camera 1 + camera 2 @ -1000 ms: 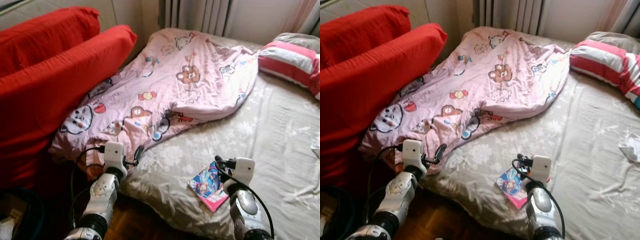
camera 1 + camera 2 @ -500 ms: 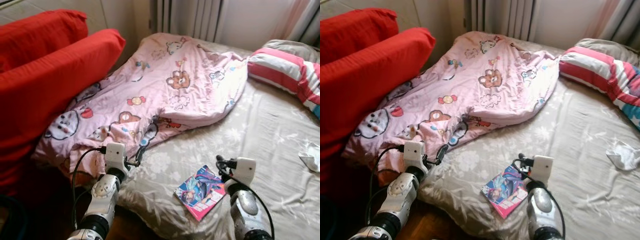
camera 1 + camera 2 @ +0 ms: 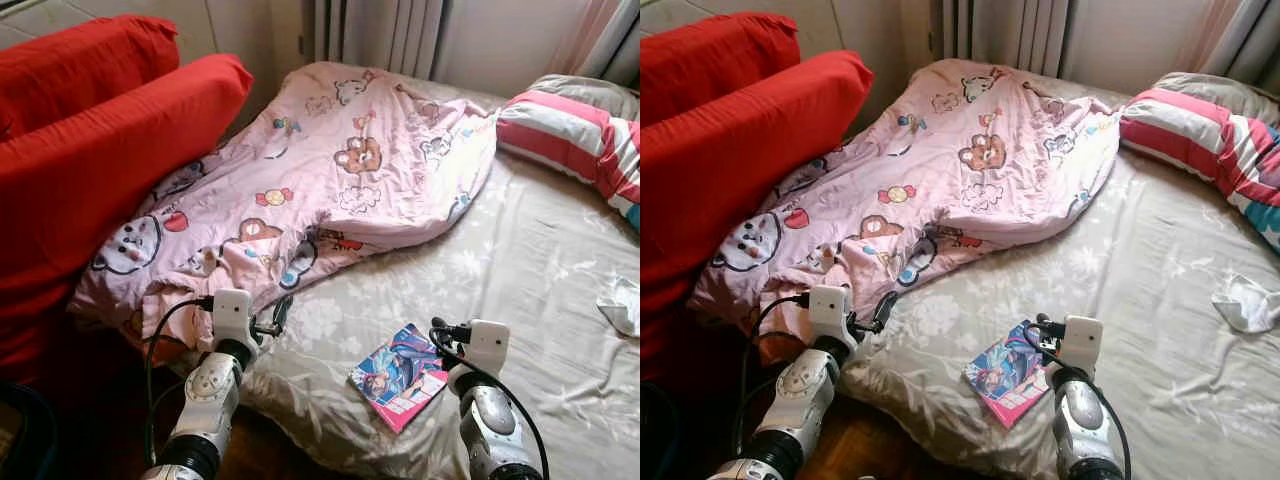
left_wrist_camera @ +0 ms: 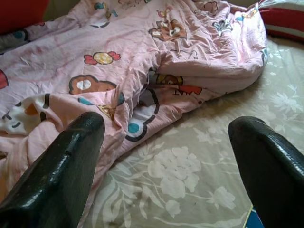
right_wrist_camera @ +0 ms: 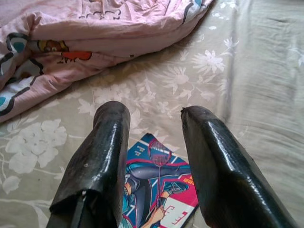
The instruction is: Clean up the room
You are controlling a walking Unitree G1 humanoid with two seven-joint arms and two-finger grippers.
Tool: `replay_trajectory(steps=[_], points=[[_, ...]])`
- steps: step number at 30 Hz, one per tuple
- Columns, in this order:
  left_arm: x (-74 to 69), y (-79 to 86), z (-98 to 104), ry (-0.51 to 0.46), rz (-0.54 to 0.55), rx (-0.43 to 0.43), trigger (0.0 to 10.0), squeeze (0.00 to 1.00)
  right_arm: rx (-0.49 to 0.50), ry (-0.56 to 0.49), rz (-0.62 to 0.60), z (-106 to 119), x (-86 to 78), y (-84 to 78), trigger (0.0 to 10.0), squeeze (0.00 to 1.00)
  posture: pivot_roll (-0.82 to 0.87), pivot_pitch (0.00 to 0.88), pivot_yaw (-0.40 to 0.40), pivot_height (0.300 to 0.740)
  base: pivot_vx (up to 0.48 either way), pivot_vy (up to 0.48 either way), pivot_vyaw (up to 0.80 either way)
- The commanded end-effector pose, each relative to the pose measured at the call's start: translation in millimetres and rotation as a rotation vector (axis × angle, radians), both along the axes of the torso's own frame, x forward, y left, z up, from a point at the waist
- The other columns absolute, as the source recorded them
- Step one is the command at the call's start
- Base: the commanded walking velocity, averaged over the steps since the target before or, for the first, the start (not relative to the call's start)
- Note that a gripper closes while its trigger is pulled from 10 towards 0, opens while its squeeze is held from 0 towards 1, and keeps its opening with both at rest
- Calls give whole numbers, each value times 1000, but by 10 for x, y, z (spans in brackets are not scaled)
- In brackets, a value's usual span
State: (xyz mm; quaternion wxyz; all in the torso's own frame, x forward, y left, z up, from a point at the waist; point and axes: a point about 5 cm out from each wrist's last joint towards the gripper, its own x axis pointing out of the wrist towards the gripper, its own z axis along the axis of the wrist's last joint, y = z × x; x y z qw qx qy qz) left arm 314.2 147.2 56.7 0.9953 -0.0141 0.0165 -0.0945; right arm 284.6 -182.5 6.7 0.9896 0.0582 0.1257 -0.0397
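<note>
Surface: bed covered by a grey-beige floral sheet; curtains behind it.
Left side: two red cushions stand against the bed's edge, beyond and outward of the left gripper.
Blanket: pink cartoon-print blanket lies crumpled over the far left part of the bed; its near edge lies just ahead of the left gripper.
Pillow: red-and-white striped pillow lies far ahead of the right gripper, to its outer side.
Cloth: small white cloth lies on the sheet, well apart from the right gripper on its outer side.
Magazine: colourful magazine lies flat on the sheet near the bed's front edge, just beside the right gripper on its inner side.
Left gripper: left gripper hovers at the blanket's near edge, fingers spread wide, holding nothing.
Right gripper: right gripper hovers over the magazine, fingers set at a narrow gap, holding nothing.
Change from earlier frame: the whole view has shifted slightly; the magazine, the blanket and both grippers keep the same relations as half a second ago.
</note>
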Motion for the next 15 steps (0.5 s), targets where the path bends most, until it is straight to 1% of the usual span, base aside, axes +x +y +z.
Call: replay_trajectory(steps=[1,2,8,15], points=[[-24,9,-12,3,1,-4,10000,0,6,10,12,-34,-36,29,10000,0,84,187,-8,679,0,0,0],[-23,9,-9,1,2,-5,10000,0,8,8,18,-31,-34,43,10000,0,85,188,-9,671,0,0,0],[-32,12,-12,0,3,-4,10000,0,27,-20,33,-10,-32,74,10000,0,87,192,-10,671,0,0,0],[-57,21,-23,3,2,-1,10000,0,39,-8,42,-35,-54,91,10000,0,85,202,-7,671,0,0,0]])
